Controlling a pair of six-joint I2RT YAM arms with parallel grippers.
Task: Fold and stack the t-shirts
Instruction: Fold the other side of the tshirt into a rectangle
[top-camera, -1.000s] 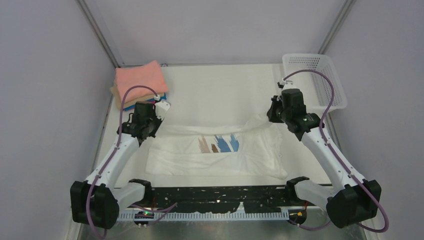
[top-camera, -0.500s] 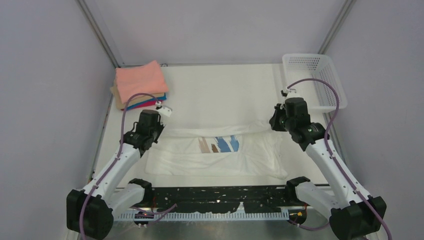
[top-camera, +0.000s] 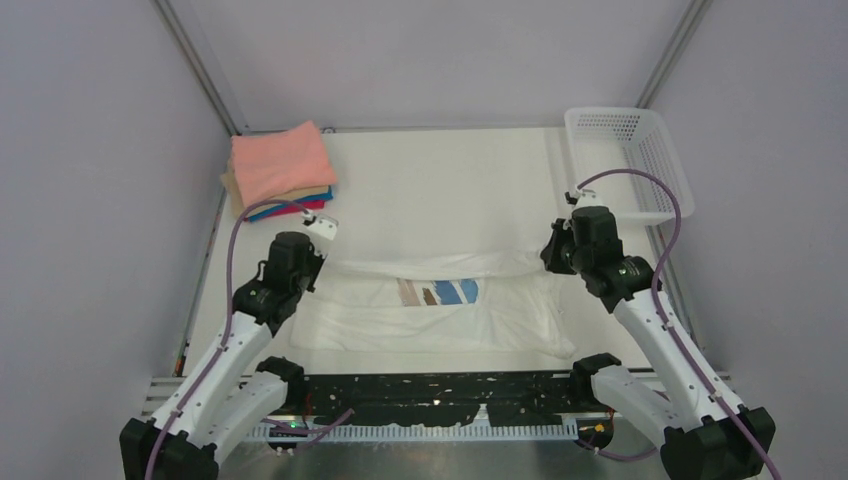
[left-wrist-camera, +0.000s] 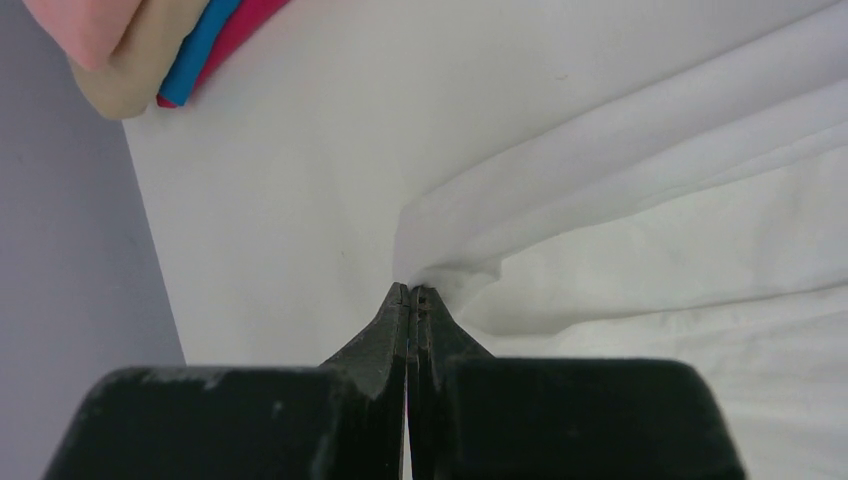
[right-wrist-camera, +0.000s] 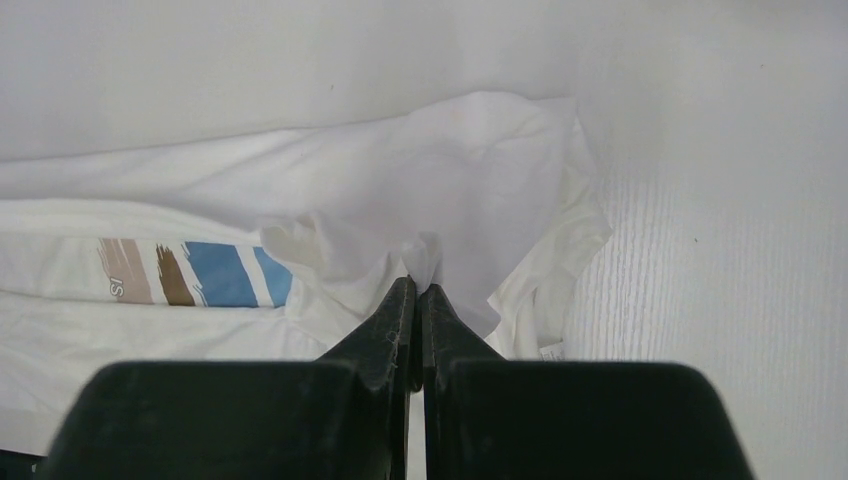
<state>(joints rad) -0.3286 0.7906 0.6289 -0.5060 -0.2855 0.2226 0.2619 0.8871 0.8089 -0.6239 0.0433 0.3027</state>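
The white t-shirt (top-camera: 430, 305) is spread across the tabletop (top-camera: 440, 190) towards 6 o'clock, just ahead of the arm bases. Its far edge is doubled over on itself as a long rolled fold. The left jaws are pressed together on the 9 o'clock end of that fold. In the left wrist view a pinch of the white t-shirt (left-wrist-camera: 650, 230) is gathered right at their tips, and the cloth fans away towards 3 o'clock. The right jaws are likewise closed on the 3 o'clock end. In the right wrist view a bunched peak of the white t-shirt (right-wrist-camera: 430, 200) rises at their tips. The print (right-wrist-camera: 190, 272) is seen at 9 o'clock of the tips, partly covered by the fold.

A stack of folded t-shirts (top-camera: 280, 165) lies at 10 o'clock on the tabletop, salmon-pink on top, well apart from the left jaws. Its corner (left-wrist-camera: 150, 50) is seen at 11 o'clock in the left wrist view. A white basket (top-camera: 610, 111) stands at 2 o'clock.

Compared with a second ago, both pairs of jaws have been drawn towards 6 o'clock, with the held edge carried along. The fold now lies lower over the chest, so less of the print (top-camera: 438, 292) is left showing. The stack and the basket have not been moved.
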